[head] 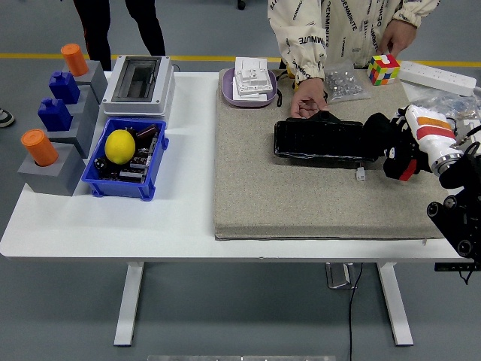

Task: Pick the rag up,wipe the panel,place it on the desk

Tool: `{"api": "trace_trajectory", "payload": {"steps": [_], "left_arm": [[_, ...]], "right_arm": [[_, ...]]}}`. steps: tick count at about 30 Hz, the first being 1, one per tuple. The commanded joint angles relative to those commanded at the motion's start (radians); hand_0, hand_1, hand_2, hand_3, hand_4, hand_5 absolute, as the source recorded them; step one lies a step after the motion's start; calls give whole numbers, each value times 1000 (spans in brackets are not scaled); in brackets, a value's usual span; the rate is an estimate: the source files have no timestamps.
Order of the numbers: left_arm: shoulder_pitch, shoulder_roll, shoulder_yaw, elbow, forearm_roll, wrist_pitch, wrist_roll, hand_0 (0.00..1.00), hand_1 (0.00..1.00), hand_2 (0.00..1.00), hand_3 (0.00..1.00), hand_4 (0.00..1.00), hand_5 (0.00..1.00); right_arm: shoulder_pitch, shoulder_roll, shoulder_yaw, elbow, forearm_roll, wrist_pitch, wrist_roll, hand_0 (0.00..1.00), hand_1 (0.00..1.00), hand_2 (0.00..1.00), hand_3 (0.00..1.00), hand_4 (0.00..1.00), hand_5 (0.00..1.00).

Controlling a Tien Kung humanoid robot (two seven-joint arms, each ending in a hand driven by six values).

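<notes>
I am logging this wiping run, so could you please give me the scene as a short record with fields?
surface: beige felt mat on white table
panel: glossy black rectangular panel, flat on the mat
right hand: black five-fingered hand at the panel's right end
rag: cannot tell
person: hand at the panel's far edge

Glossy black panel (325, 141), beige mat (301, 195), yellow lemon (119, 146), blue bin (124, 184)
</notes>
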Motion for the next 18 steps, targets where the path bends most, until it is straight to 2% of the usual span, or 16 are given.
{"api": "trace_trajectory", "payload": {"steps": [18], "left_arm": [[-9, -1, 0, 0, -5, 0, -1, 645, 693, 735, 564, 597, 472]], "right_arm": [[20, 43, 0, -3, -3, -2, 2, 199, 320, 393, 393, 976, 26]]}}
